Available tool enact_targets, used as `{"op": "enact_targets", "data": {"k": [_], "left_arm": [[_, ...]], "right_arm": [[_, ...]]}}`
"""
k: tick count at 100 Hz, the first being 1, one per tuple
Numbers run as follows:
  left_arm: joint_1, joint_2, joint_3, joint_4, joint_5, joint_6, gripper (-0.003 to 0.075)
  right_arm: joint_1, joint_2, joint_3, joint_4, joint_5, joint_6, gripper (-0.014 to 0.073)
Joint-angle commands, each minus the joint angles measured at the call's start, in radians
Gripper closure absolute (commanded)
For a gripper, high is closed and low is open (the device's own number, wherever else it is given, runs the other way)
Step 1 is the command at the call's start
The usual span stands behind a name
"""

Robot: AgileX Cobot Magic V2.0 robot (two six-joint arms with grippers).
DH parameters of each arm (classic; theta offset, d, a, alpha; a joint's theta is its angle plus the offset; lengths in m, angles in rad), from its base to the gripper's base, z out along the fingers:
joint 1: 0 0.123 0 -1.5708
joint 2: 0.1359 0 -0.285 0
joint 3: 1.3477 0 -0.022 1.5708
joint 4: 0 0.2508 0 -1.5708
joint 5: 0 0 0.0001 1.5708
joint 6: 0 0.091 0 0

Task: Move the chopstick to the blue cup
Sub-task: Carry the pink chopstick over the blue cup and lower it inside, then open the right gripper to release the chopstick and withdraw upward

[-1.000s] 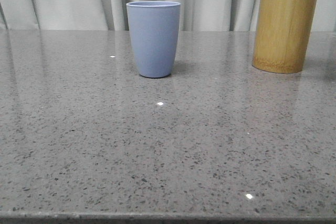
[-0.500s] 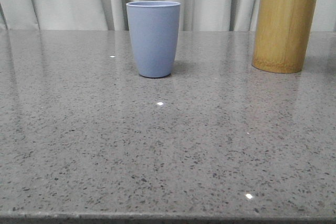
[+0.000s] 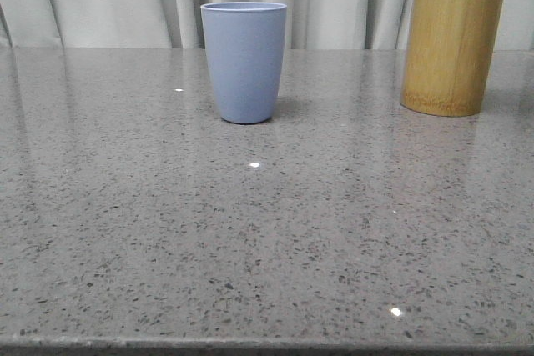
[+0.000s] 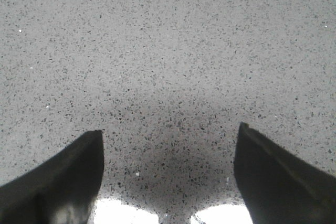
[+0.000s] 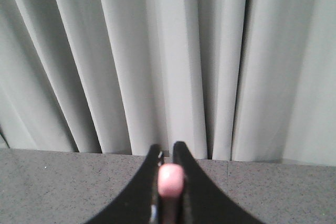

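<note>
Gone from above the bamboo holder (image 3: 451, 43) is the pink tip that stood there a second ago and leaned further left half a second ago; the chopstick has been lifted clear of the front view.

Largest to smallest: the worktop (image 3: 267, 239) is a polished grey speckled stone, glossy enough to carry light spots. Pleated pale curtains (image 5: 168, 56) hang behind it. The bamboo holder is a tall yellow-brown cylinder with visible grain, and the blue cup (image 3: 244, 60), matte and tapered, stands well apart to its left, upright and open to receive.

The left pincer (image 4: 168, 177) is held wide apart over bare stone, idle. The right pincer (image 5: 167, 179) is clamped on the chopstick (image 5: 170, 180), whose rounded pink end is seen head-on between the black fingers; its length is hidden, so its tilt probably cannot be judged.
</note>
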Motion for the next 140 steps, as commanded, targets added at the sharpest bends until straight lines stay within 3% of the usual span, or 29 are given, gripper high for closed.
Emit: {"op": "enact_targets", "data": {"k": [1,62,140], "left_arm": [[0.001,-0.007,-0.025,-0.008,-0.054,0.000,0.0218],[0.001,-0.007,-0.025,-0.008,-0.052,0.000,0.0218],[0.001,-0.007,-0.025,-0.008,-0.047,0.000,0.0218]], "right_arm": [[0.022,-0.030,-0.075,0.014,-0.008,-0.007,0.0653],[0.360,0.149,-0.081,0.061,-0.155,-0.007,0.0653],[0.387,0.328,-0.120,0.063,-0.106,-0.007,0.0648]]}}
